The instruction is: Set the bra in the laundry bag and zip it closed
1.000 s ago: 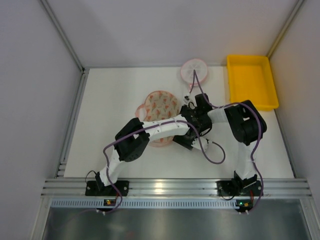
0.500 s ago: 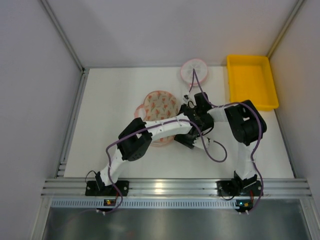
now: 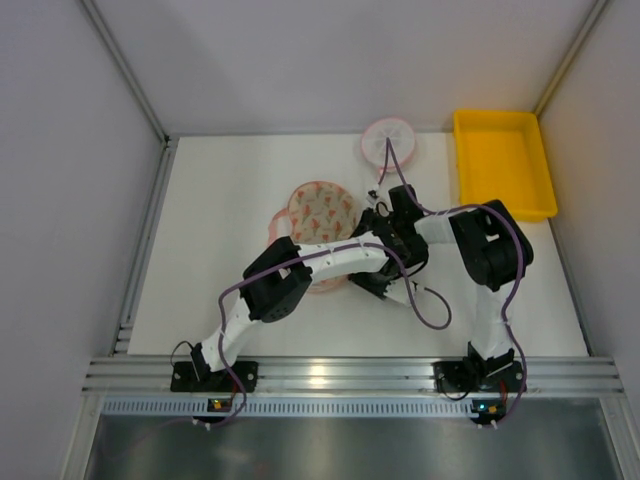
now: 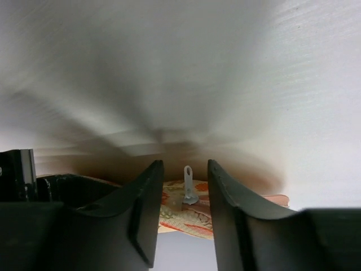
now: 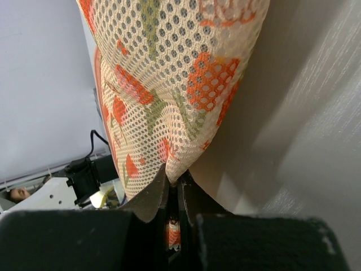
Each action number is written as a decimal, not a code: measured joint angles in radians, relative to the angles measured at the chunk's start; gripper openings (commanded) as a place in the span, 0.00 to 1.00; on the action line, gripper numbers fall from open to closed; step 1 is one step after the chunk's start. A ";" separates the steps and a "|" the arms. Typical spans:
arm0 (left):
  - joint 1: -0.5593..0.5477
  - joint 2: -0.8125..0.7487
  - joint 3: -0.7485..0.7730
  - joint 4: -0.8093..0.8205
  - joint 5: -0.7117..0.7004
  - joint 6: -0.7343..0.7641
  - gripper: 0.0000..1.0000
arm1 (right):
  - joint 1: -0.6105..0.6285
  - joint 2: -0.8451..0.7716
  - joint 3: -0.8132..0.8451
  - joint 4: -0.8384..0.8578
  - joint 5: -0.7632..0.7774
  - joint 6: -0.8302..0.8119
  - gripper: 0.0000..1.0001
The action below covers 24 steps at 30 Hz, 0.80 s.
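My left gripper (image 4: pixel 181 168) stood parted and held nothing. The single zip pull (image 4: pixel 188 186) stood upright dead ahead between its fingers, so this arm was the nearer one. The pull sat on the one laundry bag (image 3: pixel 322 212). My right gripper (image 5: pixel 174 183) was clenched on the bag's mesh. I could not see the bra and judged it was inside. One white disc (image 3: pixel 388 142) and one yellow tray (image 3: pixel 500 160) lay further right.

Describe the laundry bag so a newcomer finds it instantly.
On the white table, look left of the yellow tray, near the centre. The laundry bag is the cream mesh pouch with orange-red speckles, unlike the smaller plain white disc farther back.
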 measured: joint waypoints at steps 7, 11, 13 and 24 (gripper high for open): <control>0.000 0.004 0.000 -0.008 0.006 -0.001 0.00 | 0.000 0.000 0.009 -0.018 0.005 -0.020 0.00; 0.006 0.004 -0.002 -0.008 0.016 -0.002 0.00 | -0.001 0.000 0.048 -0.056 0.003 -0.047 0.00; 0.007 0.003 -0.013 -0.006 0.026 -0.004 0.00 | -0.006 0.000 0.066 -0.073 0.003 -0.061 0.00; -0.049 -0.050 -0.135 -0.012 0.126 -0.048 0.00 | -0.018 0.045 0.128 -0.175 -0.019 -0.139 0.00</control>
